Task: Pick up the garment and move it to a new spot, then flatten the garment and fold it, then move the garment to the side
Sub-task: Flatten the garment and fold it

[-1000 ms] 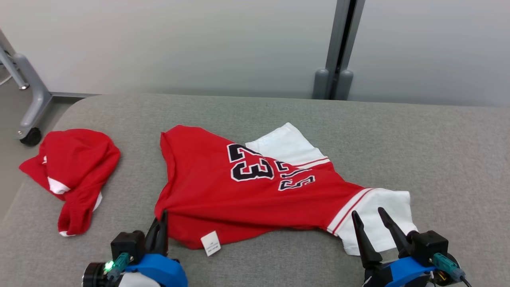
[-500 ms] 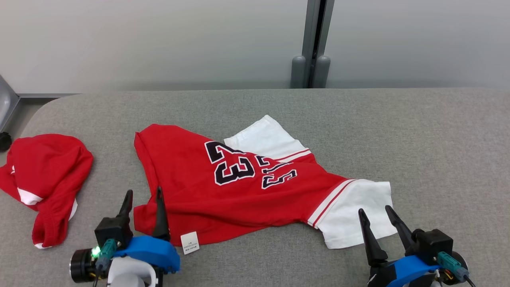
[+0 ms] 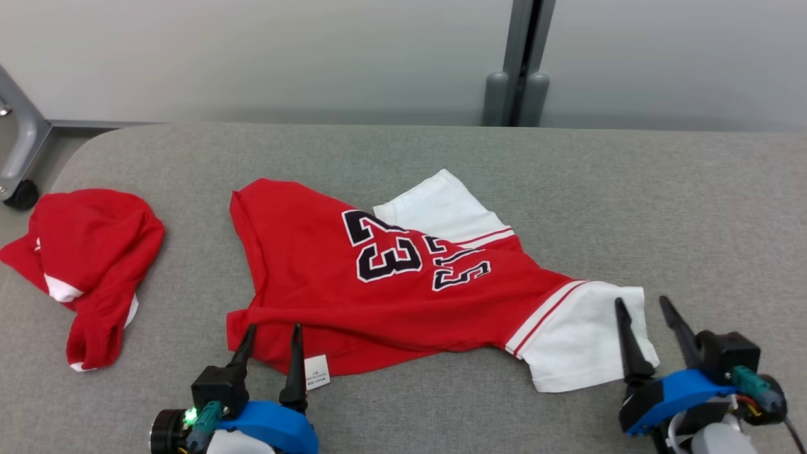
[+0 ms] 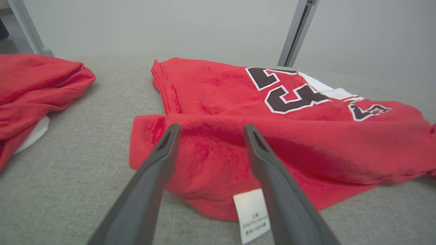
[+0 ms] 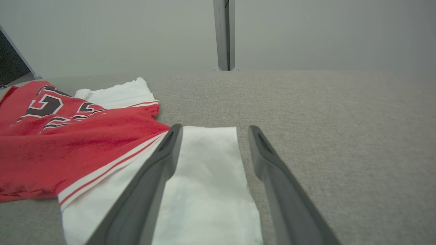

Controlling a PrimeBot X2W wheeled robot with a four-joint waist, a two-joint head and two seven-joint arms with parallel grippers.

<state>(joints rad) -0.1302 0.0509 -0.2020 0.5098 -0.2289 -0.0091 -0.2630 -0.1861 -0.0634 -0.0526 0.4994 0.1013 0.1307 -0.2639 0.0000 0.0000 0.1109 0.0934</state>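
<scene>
On the far left of the grey padded table [image 3: 630, 189]: a second red heap [image 3: 94, 252] lay bunched, well apart from the work.
Left gripper [image 3: 273, 328]: fingers spread wide, gripping nothing, tips poised over the near-left corner of the hem; whether they touched the cloth I could not tell.
Jersey [image 3: 378, 284]: mid-table, number side up, its red body rumpled. A ridge of doubled cloth ran along the near edge, and the care label [image 3: 317, 372] stuck out just beside one of the left gripper's fingers.
White sleeve [image 3: 580, 343]: flat at the near right (its twin poked out behind the number).
Right gripper [image 3: 642, 302]: likewise wide and empty, one finger over the sleeve's outer edge, the other over bare table.
Stage, to my eye: laid down, not yet flattened.
Risk one: closing on that doubled ridge would likely catch both layers, so a pull would drag the crease along rather than smooth it.
Risk two: the right fingers straddled the sleeve's very edge, so a pinch could slip off the thin cloth.
Risk three: unequal pulls would skew the jersey, and a leftward tug might carry it toward the heap.
</scene>
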